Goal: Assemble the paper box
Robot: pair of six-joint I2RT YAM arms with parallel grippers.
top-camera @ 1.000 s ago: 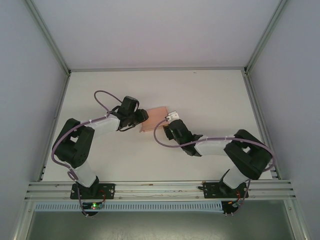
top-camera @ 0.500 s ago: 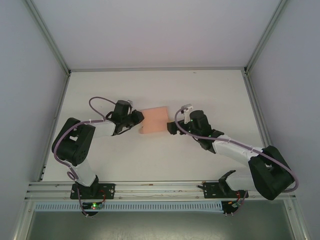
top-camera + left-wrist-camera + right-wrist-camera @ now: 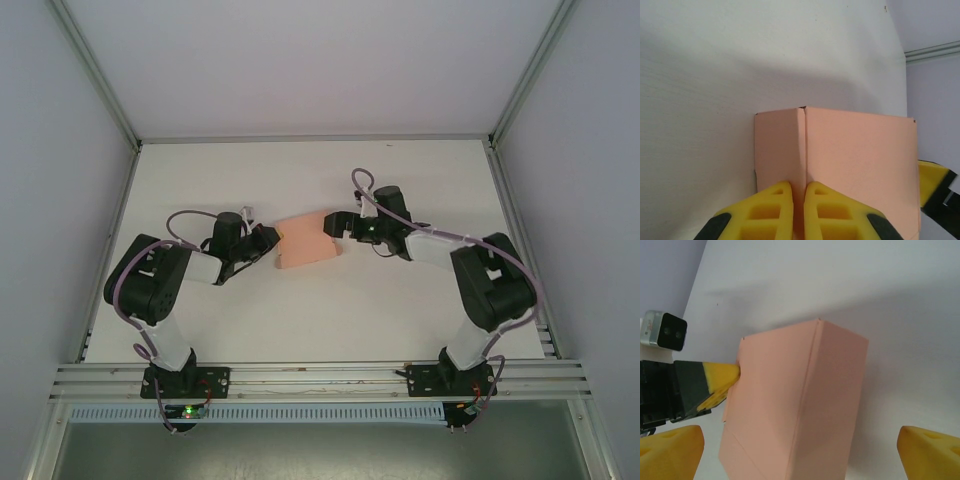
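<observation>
1. Centrally on the white table (image 3: 400,300) the salmon-pink paper box (image 3: 305,240) is seen, partly folded up, between the two arms.
2. The left gripper (image 3: 268,240) is found at the box's left edge. Its yellow fingers (image 3: 771,210) are pressed almost together, and a raised fold of the card is pinched between them.
3. The right gripper (image 3: 338,226) is held at the box's right end with its jaws spread wide. Its yellow fingertips (image 3: 671,450) are seen at either side of the wrist view, with the box between them and apart from both.
4. From the right wrist, two flat faces are seen meeting at one sharp edge. The left gripper's yellow tip is noted touching the far face.
5. Whether the box sits flat on the table cannot be told.
</observation>
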